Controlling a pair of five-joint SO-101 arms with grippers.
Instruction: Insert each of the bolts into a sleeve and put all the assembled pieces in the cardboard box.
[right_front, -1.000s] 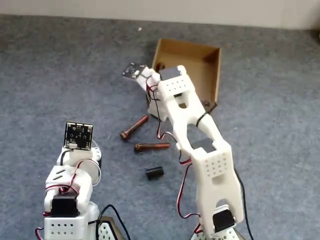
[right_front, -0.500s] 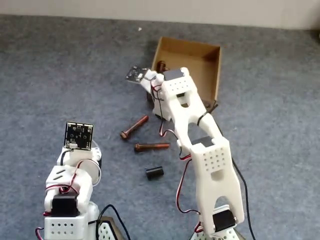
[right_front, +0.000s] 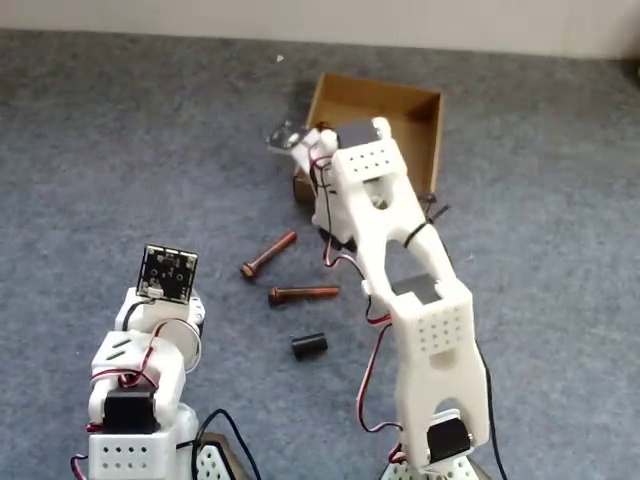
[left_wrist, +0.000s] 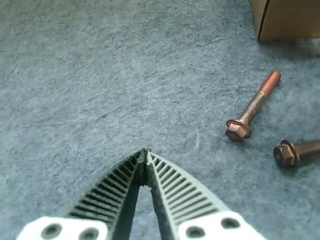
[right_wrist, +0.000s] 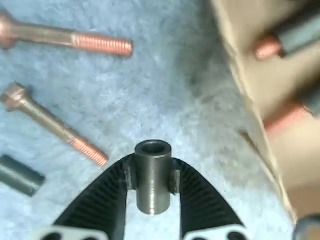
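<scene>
R fingers (right_wrist: 200, 200) pinch a sleeve (right_wrist: 152, 175), L fingers (left_wrist: 120, 195) pressed together; next I'd have L fetch the mid-frame bolt (right_front: 270, 252).

Soft, even light falls from overhead across the grey carpet (right_front: 120, 120) in the high view. The cardboard box (right_front: 431, 150) at upper centre throws a faint shadow beside its left wall (the white arm (right_front: 400, 250) likewise darkens the carpet beneath it). In the right wrist view the gripped sleeve (right_wrist: 153, 175) carries a dull sheen, while the bolts (right_wrist: 267, 48) inside the box blur.
</scene>
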